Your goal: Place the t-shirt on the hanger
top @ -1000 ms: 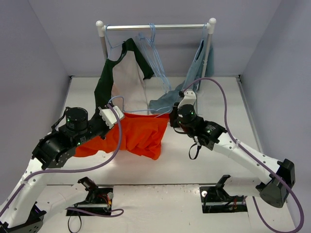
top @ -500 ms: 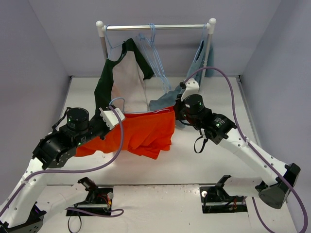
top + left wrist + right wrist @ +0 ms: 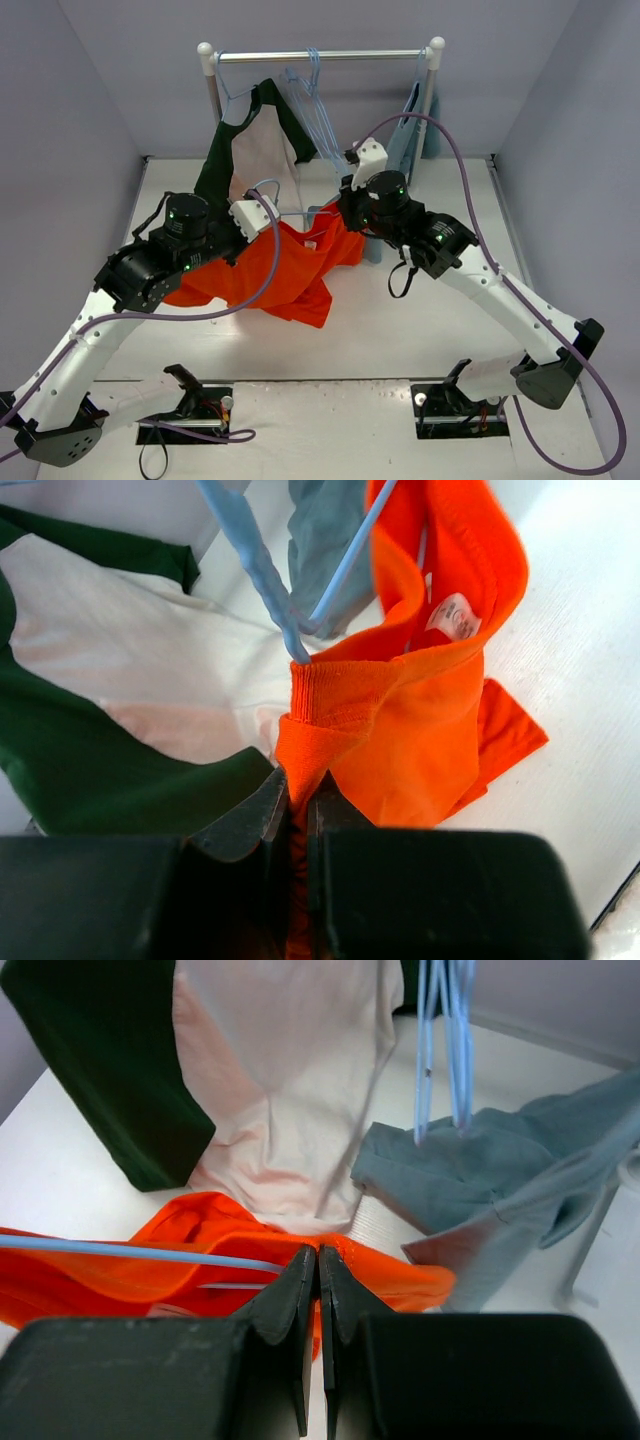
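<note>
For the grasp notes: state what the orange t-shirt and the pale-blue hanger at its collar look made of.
The t-shirt: soft matte knit, probably cotton jersey, going by the ribbed collar band and limp folds. The hanger: a thin, smooth, faintly shiny rod with a twisted-looking neck. It could be coated wire or plastic; the look leaves that open.

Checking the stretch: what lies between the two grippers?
The t-shirt, pinched by left gripper and right gripper, with the hanger threaded into its neck; top and left wrist views show it.
</note>
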`<control>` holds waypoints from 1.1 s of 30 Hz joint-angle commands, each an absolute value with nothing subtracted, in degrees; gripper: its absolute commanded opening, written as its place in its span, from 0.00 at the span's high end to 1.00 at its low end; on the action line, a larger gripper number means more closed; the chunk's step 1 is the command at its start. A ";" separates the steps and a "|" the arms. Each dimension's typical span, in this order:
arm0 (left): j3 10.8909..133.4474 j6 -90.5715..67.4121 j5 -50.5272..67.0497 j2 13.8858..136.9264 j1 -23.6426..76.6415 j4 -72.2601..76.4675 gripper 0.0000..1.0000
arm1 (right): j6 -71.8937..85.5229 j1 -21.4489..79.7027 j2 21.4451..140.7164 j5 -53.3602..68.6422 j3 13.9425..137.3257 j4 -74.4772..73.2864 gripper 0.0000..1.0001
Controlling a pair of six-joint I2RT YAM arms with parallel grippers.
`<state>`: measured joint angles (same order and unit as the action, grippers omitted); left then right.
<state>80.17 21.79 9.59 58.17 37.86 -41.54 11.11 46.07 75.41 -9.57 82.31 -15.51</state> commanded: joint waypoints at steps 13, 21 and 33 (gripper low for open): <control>72.62 13.55 12.39 54.15 38.58 -23.24 1.00 | 8.70 53.96 81.29 -12.48 91.66 -12.48 1.00; 61.63 10.80 12.92 49.06 38.50 -9.91 1.00 | 9.63 56.56 83.55 -12.43 92.81 -12.39 1.00; 50.61 9.49 16.47 43.84 38.50 1.42 1.00 | 8.51 56.84 83.16 -11.85 89.38 -12.48 0.73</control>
